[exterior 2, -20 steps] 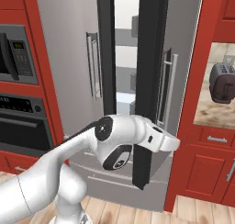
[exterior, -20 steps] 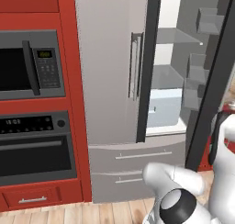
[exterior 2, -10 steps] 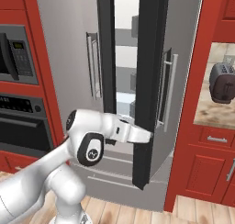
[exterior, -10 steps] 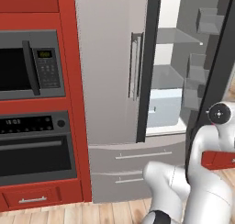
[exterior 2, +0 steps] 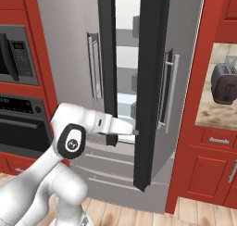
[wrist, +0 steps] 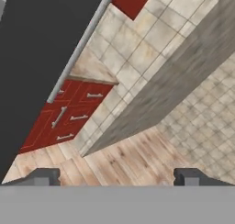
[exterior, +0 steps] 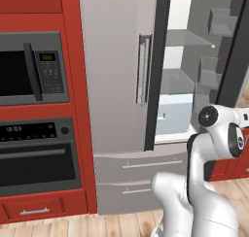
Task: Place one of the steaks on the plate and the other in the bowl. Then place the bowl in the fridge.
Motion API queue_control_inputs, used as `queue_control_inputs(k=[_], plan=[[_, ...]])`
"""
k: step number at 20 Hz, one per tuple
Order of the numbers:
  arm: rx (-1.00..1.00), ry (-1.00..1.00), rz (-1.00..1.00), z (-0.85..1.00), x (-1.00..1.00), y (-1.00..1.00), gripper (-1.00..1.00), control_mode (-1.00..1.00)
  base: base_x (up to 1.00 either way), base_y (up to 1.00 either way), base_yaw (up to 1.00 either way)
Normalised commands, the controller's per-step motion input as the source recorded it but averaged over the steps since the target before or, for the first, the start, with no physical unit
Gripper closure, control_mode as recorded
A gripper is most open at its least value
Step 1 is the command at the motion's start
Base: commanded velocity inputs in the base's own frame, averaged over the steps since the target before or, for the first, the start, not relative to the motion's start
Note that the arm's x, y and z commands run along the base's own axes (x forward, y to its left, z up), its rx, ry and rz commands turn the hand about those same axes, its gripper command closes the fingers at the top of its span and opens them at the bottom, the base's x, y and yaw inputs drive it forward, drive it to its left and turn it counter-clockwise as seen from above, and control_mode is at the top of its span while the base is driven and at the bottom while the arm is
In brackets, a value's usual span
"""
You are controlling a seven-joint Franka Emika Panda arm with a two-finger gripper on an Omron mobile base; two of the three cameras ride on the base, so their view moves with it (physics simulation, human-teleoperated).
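The grey steel-look fridge [exterior: 114, 80] stands with its left door shut and its right door [exterior 2: 150, 81] swung open, seen edge-on as a dark slab in the right base view. Grey inner shelves [exterior: 187, 39] and a pale bin [exterior: 172, 115] show inside. My gripper [exterior 2: 131, 132] is level with the lower shelves, right beside that door's edge. In the hand view the gripper [wrist: 118, 177] is open, its two fingertips [wrist: 43, 176] far apart with nothing between them, above wooden floor. The steaks, the plate and the bowl are out of view.
A black-windowed microwave [exterior: 29, 68] and wall oven [exterior: 39, 158] sit in red cabinetry left of the fridge. Right of it are red drawers [exterior 2: 210, 174] and a counter with a toaster [exterior 2: 224, 84]. Fridge drawers [exterior: 141, 165] lie below the doors.
The jaws have spread from part-way to wide open. The arm has folded back, its elbow rising at the right of the left base view, and the hand has drawn left to the door's edge.
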Motion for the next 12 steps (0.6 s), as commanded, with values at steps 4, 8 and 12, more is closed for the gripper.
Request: queue_control_inputs(k=[4,8,12], plan=[[0.00,0.29,-0.01,0.04,0.00,0.59,-1.00,-1.00,0.00,0.00,0.00],[0.00,0.26,0.00,0.02,0.00,0.59,-1.00,-1.00,0.00,0.00,0.00],[-0.03,0.22,0.02,0.00,0.06,0.57,-1.00,-1.00,0.00,0.00,0.00]])
